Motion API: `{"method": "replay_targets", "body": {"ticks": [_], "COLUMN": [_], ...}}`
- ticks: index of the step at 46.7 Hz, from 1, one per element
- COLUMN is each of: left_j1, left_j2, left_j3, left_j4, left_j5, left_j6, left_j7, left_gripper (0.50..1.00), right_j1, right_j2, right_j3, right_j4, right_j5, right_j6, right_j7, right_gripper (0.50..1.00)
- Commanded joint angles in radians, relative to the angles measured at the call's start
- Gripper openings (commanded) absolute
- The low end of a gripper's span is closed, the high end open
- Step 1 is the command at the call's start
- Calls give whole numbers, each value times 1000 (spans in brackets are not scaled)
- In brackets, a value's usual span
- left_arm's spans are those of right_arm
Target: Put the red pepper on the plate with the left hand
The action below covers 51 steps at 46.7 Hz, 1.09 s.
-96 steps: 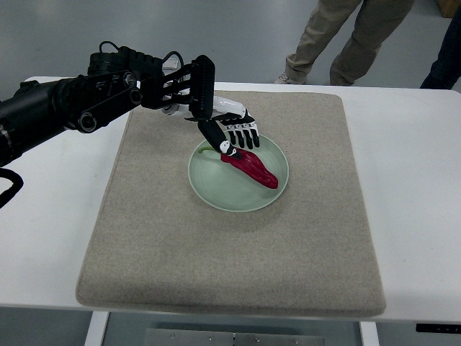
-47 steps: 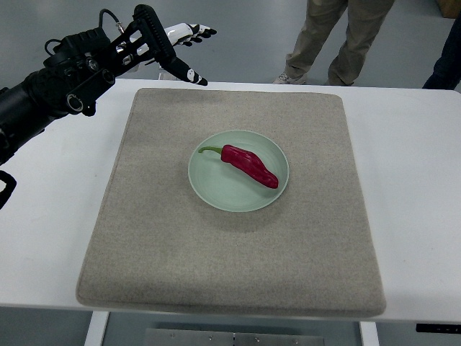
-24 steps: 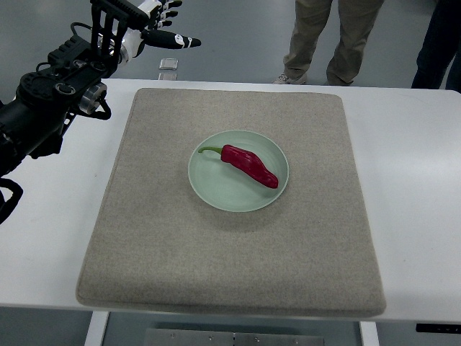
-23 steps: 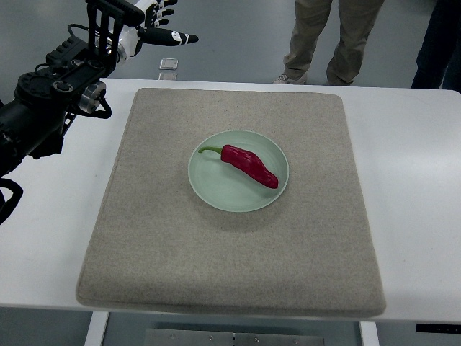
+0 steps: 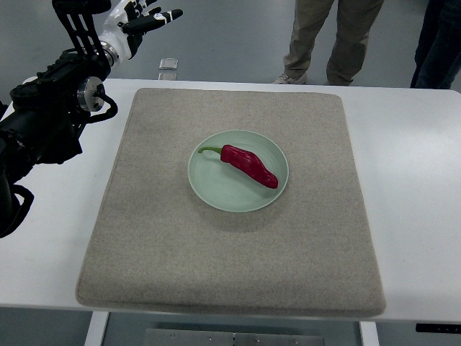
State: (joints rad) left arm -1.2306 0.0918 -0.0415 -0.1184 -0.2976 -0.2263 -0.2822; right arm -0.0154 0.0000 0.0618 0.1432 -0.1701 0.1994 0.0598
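A: Top view, what is there?

B: A glossy, dark red, tapered pepper (image 5: 249, 165) with a short green stem lies inside the pale green round ceramic plate (image 5: 216, 189). The plate sits near the middle of a beige woven rectangular mat (image 5: 158, 238) on the white worktop (image 5: 410, 187). The stem points to about ten o'clock, the tip to about four o'clock.

A: And the hands?

B: The black left hand (image 5: 137, 21) with white finger segments is up at eleven o'clock, well apart from the plate, fingers spread and holding nothing. The right hand is not in sight. A person's legs (image 5: 335, 36) stand beyond the far edge at one o'clock.

A: How would that pepper handle?

B: I judge it light, with a smooth, waxy skin that could slip, and a hollow body that gives under a hard squeeze. The broad shoulder just below the stem looks the surest place to take hold, across its width, with gentle pressure. The narrow tip offers little to hold.
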Motion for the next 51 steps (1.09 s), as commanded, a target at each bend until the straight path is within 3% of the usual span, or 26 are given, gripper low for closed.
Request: {"method": "replay_targets", "body": {"ticks": [1,10,21,51], "left_j1": [5,25,49,77], "left_j2": [-6,-21,-52,-55], "left_j3": [-15,-50,-72,-67], "left_j4": [29,68,171,151], "left_j5": [-28,-46,-135,-127], "left_j6": [-22,-41,-214,-212], "left_j7": [0,0,-2,-11], "left_gripper": [962,964,964,964], "right_j1": [0,0,0,0], "right_j2": [0,0,0,0], "right_j3": [1,1,0,1], "right_j4": [0,0,1,1], "right_j5": [0,0,0,0], "right_j6": [0,0,0,0], "right_j7": [0,0,0,0], "right_gripper": [932,932,932,932]}}
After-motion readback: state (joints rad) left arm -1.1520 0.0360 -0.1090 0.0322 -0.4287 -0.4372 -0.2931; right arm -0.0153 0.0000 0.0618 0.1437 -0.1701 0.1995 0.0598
